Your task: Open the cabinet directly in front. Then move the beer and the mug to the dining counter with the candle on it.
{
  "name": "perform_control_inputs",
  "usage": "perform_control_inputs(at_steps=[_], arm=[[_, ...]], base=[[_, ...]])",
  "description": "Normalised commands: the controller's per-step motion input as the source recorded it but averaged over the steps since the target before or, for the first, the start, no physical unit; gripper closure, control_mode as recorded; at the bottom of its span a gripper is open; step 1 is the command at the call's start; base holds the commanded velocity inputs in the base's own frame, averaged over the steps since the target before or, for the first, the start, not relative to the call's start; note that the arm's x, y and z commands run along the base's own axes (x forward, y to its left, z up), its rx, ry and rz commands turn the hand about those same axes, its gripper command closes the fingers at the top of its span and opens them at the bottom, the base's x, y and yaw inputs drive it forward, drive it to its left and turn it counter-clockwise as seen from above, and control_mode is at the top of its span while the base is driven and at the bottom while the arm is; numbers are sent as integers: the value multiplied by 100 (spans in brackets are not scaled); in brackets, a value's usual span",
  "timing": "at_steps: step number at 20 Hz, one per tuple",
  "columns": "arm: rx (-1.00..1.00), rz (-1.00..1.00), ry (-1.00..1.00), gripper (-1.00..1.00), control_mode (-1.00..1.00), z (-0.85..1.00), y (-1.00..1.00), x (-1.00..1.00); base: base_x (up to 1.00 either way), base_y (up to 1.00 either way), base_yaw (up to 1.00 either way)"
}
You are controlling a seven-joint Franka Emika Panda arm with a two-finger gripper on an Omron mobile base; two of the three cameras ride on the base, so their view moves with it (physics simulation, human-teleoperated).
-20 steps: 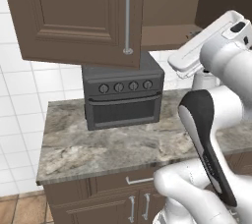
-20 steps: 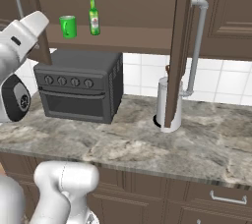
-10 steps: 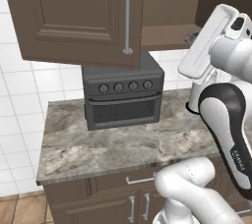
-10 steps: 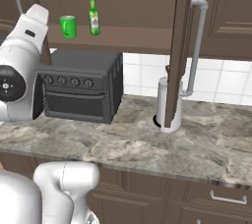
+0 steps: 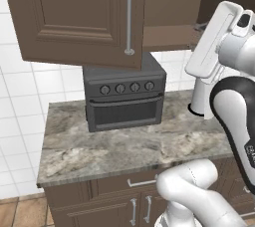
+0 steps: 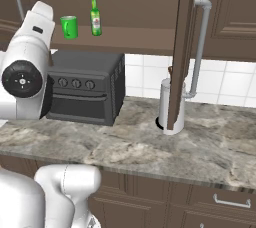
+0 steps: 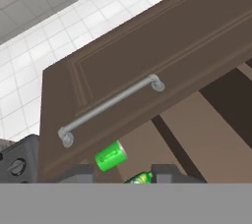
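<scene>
Gripper (image 7: 116, 173) empty, jaws apart; cabinet (image 6: 135, 2) doors swung open.
We judge the opening step finished and the first pick still to come. Hand view, rolled sideways, looks past the finger tips at the mug (image 7: 111, 155) and beer (image 7: 140, 178) on the shelf. Both stand side by side above the toaster oven (image 6: 85, 93). Next we reach in; arm raised beside the left door (image 5: 74, 17).

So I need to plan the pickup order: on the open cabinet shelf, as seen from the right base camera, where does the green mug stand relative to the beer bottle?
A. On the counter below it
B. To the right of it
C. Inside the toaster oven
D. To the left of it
D: in the right base view the green mug stands on the cabinet shelf just left of the beer bottle, above the toaster oven.
</scene>
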Motion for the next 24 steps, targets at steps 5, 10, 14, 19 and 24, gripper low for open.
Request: perform_control_inputs(at_steps=[5,10,14,19,24], arm=[[0,0,0,-100,-100,0,0,0],[-6,0,0,-100,-100,0,-15,16],[-11,4,0,-100,-100,0,-40,19],[-5,10,0,-100,-100,-1,-9,11],[-1,11,0,-100,-100,-9,1,17]], base=[[0,0,0],[0,0,0],[0,0,0],[0,0,0],[0,0,0]])
